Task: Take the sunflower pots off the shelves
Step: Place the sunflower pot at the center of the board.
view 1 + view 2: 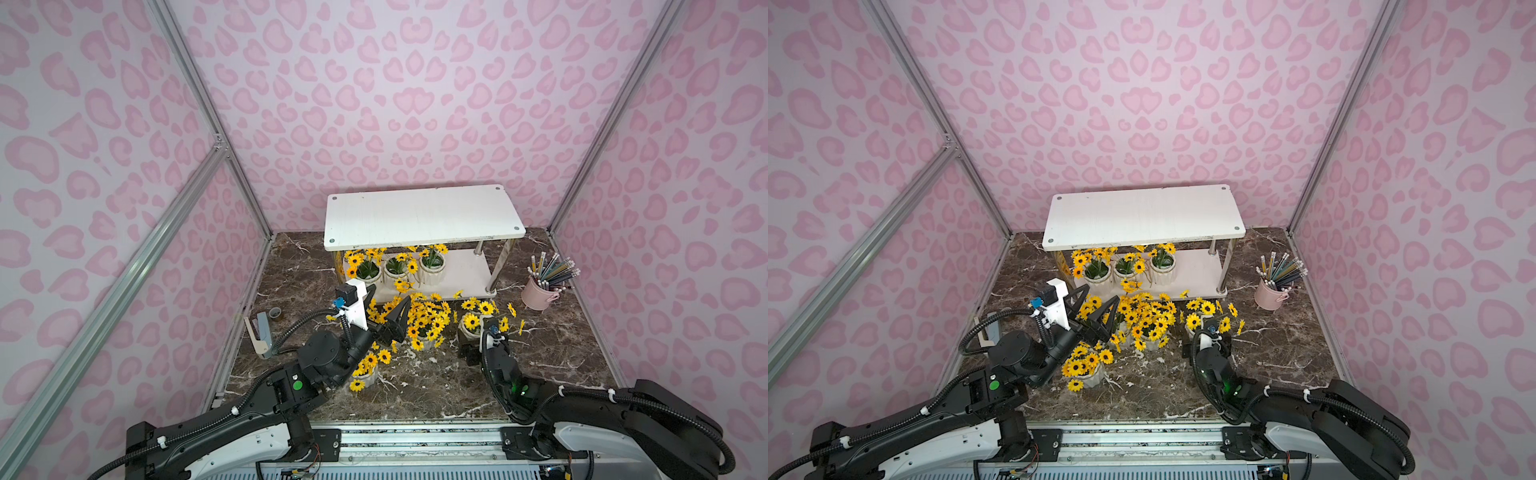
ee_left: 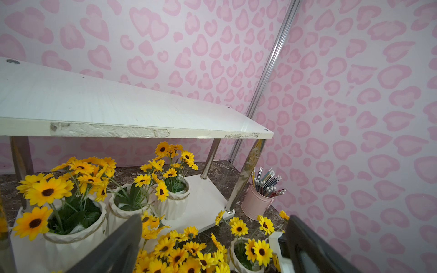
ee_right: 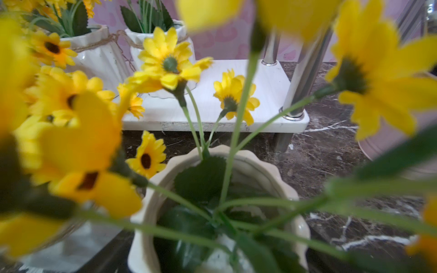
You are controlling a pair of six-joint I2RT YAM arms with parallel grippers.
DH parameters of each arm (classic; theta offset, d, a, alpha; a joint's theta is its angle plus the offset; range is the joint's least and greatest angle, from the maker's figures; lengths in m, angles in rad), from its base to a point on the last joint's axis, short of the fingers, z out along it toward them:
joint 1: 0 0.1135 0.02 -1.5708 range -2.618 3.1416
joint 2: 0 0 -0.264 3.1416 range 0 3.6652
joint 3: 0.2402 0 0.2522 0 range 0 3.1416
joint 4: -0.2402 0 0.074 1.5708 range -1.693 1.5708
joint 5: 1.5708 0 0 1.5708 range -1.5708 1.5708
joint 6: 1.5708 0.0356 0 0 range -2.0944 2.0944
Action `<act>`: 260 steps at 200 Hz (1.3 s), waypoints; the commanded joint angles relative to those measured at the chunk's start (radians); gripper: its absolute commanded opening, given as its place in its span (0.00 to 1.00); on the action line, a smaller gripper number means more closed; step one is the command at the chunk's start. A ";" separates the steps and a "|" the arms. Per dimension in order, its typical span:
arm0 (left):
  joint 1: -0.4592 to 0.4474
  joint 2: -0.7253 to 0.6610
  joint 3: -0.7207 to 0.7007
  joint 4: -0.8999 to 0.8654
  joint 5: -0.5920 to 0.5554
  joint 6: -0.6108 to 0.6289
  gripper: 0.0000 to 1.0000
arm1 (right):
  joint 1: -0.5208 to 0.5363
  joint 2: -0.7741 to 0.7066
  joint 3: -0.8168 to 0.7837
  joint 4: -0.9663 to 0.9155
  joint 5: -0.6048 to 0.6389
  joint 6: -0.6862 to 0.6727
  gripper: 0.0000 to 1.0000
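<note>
You have 3 sunflower pots (image 1: 396,270) on the shelves' (image 1: 419,216) lower tier, straight ahead of your spread left gripper (image 1: 388,301), the nearer one. The right gripper (image 1: 469,337) seemingly straddles a tabletop pot, its grip unclear.

Pink heart-print walls (image 1: 415,104); dark marble floor (image 1: 436,386)

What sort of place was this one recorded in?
Most likely a staged robot test booth, not a real room: pink heart-print wall panels held in aluminium framing enclose a marble-look tabletop, with the left arm and right arm mounted at its front edge.
</note>
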 commanded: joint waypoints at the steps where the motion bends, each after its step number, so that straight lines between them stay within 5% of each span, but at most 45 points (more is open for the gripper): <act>1: 0.000 -0.002 0.001 0.019 0.015 -0.001 0.97 | 0.053 -0.008 -0.003 0.033 0.099 0.030 0.00; 141: -0.001 -0.057 -0.022 -0.004 -0.037 0.000 0.97 | 0.397 0.140 0.032 0.013 0.234 0.201 0.00; 260: -0.001 -0.103 -0.027 -0.043 -0.071 0.002 0.97 | 0.560 0.544 0.246 0.311 0.067 0.019 0.00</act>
